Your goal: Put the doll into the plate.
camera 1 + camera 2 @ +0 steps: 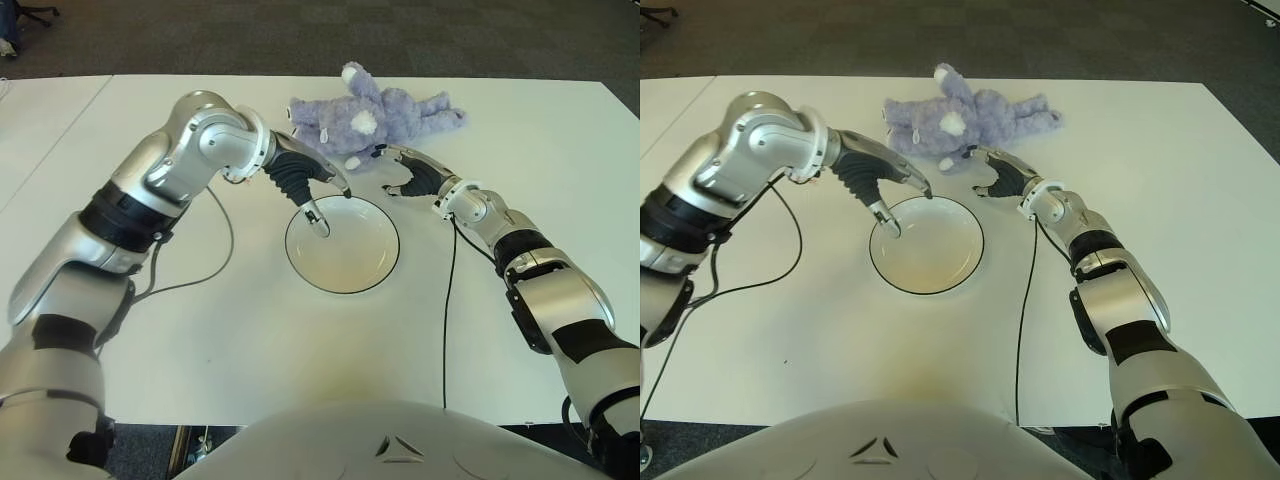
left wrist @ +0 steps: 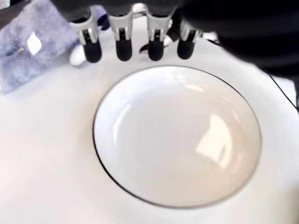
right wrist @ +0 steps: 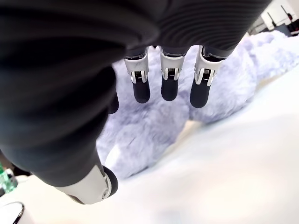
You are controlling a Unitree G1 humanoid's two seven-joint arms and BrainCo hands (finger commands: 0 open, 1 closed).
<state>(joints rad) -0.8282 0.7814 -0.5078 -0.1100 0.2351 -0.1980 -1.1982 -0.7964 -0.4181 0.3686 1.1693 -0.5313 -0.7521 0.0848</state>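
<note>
— Where's the doll (image 1: 378, 118)?
— Lying on its side on the white tabletop (image 1: 200, 330), just beyond the plate's (image 1: 342, 244) far rim, head toward the plate's left, legs stretched out to the right. Purple plush with pale patches. Not in the plate, not in either hand.

— And the plate?
— White and round, thin dark rim, flat on the tabletop in the middle. Nothing lying in it.

— Left hand (image 1: 305, 187)?
— Over the plate's far-left edge, reaching in from the left. Fingers (image 2: 124, 45) stretched out and spread, gripping nothing; one fingertip dipping down over the inside of the plate near that rim. Can't tell whether it touches. In the left wrist view, four dark fingertips lined up past the plate's rim, with the doll's fur beyond them to one side.

— Right hand (image 1: 412, 174)?
— Just past the plate's far-right edge, right beside the doll's underside. Fingers (image 3: 169, 84) loosely open, curved a little, holding nothing. In the right wrist view, three fingertips hanging just in front of the purple fur with a gap between, thumb apart on the other side. Contact with the doll: none visible.

— Anything else near the plate?
— Black cables, one trailing from each forearm across the tabletop toward the near edge, either side of the plate.
</note>
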